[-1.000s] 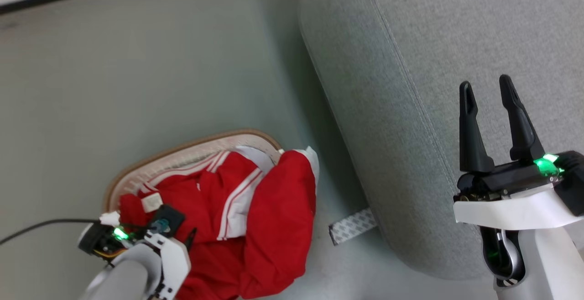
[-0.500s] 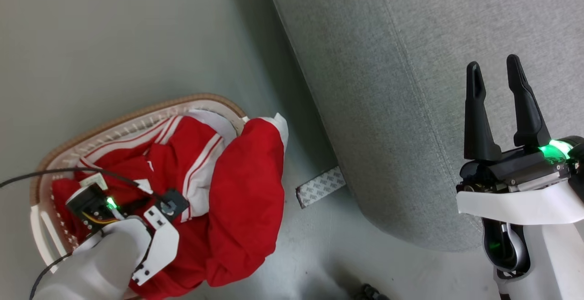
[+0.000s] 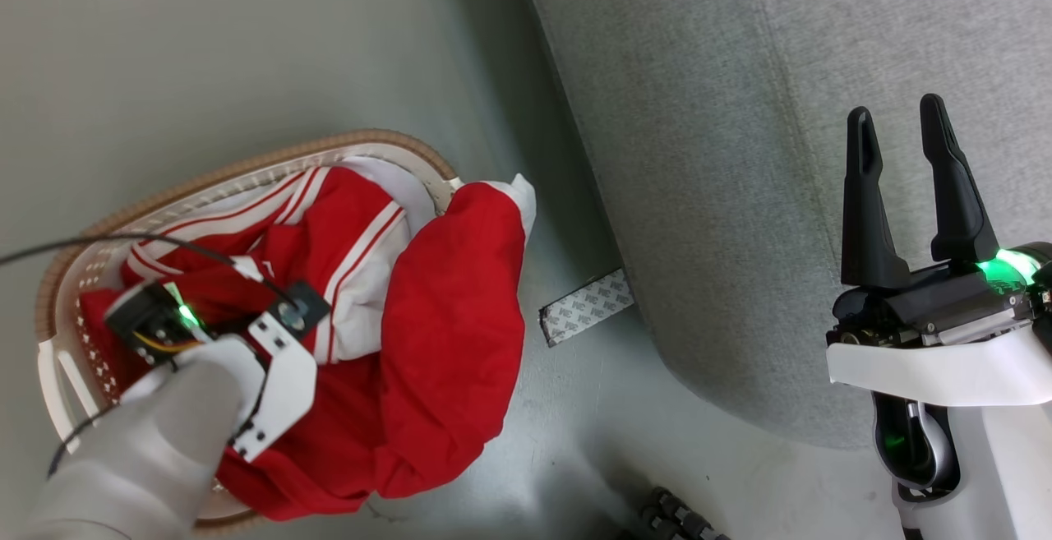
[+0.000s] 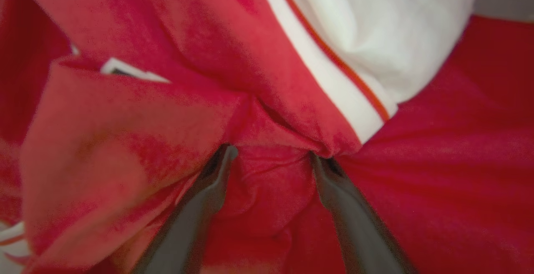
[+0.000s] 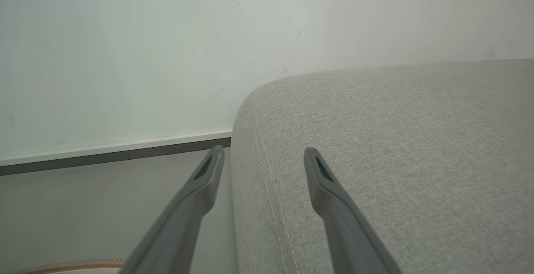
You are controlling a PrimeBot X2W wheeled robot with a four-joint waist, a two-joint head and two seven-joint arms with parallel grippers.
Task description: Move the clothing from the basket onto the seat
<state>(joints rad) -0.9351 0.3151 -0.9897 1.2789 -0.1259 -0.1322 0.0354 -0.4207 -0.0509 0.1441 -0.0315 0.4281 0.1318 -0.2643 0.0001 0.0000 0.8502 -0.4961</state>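
Observation:
The clothing [image 3: 427,334] is a heap of bright red garments with white stripes, filling the white basket [image 3: 246,163] and spilling over its right rim. My left arm's wrist [image 3: 275,351] hangs over the heap and hides the fingers there. In the left wrist view my left gripper [image 4: 273,153] is open, both tips pushed into the red clothing [image 4: 267,190] with a fold bulging between them. My right gripper [image 3: 896,108] stands open and holds nothing above the grey seat [image 3: 723,154], at its rounded edge [image 5: 396,161] in the right wrist view, fingers [image 5: 196,194] spread.
A grey-white patterned strip [image 3: 586,307] lies on the floor between basket and seat. A black cable [image 3: 82,240] runs across the basket's left side. A dark ribbed part [image 3: 674,515] sits at the bottom edge. A wall with a dark baseboard [image 5: 117,154] stands beyond the seat.
The head camera has shifted, so the whole picture slid. My left wrist has gone further over and down into the red heap. The right gripper stays open above the seat.

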